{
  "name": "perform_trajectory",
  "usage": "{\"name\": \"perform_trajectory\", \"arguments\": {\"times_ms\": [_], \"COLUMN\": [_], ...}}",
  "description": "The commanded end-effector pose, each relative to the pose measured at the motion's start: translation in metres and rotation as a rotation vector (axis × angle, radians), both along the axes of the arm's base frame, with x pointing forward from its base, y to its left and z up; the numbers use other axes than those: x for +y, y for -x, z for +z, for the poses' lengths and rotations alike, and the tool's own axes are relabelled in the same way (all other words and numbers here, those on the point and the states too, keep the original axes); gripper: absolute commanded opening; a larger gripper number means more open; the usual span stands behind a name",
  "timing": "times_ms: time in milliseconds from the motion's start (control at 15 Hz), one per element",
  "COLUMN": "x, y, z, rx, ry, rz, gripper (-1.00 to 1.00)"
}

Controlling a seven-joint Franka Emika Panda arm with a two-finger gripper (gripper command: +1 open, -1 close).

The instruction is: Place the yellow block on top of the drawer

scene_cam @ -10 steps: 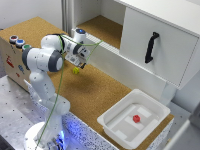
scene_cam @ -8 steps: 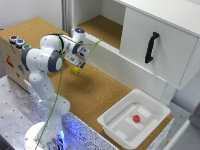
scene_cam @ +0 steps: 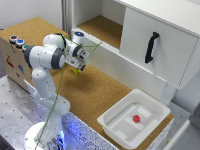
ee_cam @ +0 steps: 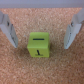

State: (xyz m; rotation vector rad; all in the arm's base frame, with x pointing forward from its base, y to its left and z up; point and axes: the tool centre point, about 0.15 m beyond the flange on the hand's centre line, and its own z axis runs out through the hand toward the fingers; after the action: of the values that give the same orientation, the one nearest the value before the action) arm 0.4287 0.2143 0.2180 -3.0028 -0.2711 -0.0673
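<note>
The yellow block [ee_cam: 39, 45], a small yellow-green cube with black marks on it, rests on the cork surface. My gripper [ee_cam: 40, 45] is open and still above it, the fingers not yet down beside the cube. In the exterior view the gripper [scene_cam: 76, 66] points down at the cork floor, and the block [scene_cam: 75, 71] shows just under its tips. The drawer [scene_cam: 155, 55] is the large white cabinet with a black handle [scene_cam: 151, 47], at the exterior view's right; its flat top [scene_cam: 165, 12] stands well above the gripper.
A shallow white tray [scene_cam: 112, 122] holding a small red piece [scene_cam: 136, 118] sits near the front at the exterior view's right. A white ledge [scene_cam: 107, 60] runs just behind the gripper. A box with coloured buttons [scene_cam: 16, 40] stands at the exterior view's left.
The gripper seems slightly lower over the block than before; the block, drawer and tray have not moved.
</note>
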Motion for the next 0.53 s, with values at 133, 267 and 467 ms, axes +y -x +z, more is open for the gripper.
{"name": "perform_trajectory", "arguments": {"times_ms": [133,267,467], "x": [0.006,0.012,0.016], "y": [-0.008,-0.002,0.006], "z": [-0.001,0.000,0.001], "rx": [0.005,0.020,0.048], "ry": [0.113,0.157,0.157], "rz": [-0.043,-0.033,-0.027], "gripper": [-1.00,-1.00,-1.00]}}
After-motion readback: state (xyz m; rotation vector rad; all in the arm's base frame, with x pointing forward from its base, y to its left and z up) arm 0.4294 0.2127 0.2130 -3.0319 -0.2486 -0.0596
